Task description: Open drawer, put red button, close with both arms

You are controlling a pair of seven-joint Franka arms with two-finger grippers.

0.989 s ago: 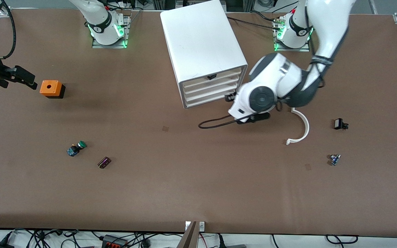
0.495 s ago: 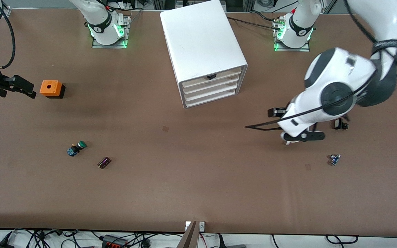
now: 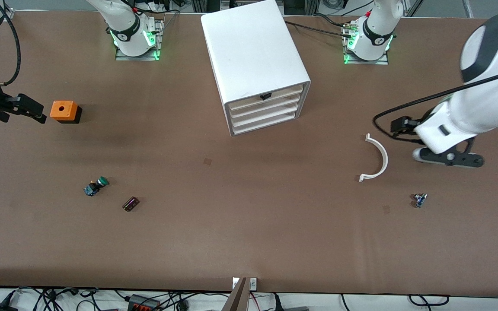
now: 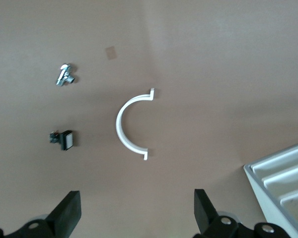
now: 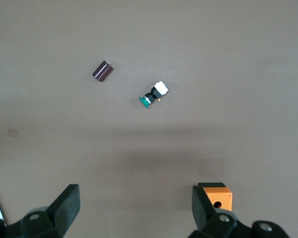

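Your left gripper (image 4: 134, 210) hangs high over the left arm's end of the table (image 3: 249, 242), fingers spread wide with nothing between them. Right under it sit a white curved clip (image 3: 376, 158), a small black switch block (image 4: 63, 139) and a little metal fitting (image 3: 419, 199). The switch block is covered by the arm in the front view, so only the wrist camera has it.

Your right gripper (image 5: 134, 210) is parked over the edge of the table at the right arm's end, also released and carrying nothing, with the orange button box (image 3: 64, 111) just beside it. Nearer the front camera from there you've got a green-capped push button (image 3: 96, 186) and a dark little capacitor-looking part (image 3: 130, 203).

The white drawer cabinet (image 3: 255, 65) stands mid-table along the base edge, and all its drawers (image 3: 264, 109) look pushed flush. No red button shows anywhere on the table. That fits either the button already being inside a closed drawer or it simply being out of sight, so I wouldn't call the step from this. Both arms are well apart from the cabinet.
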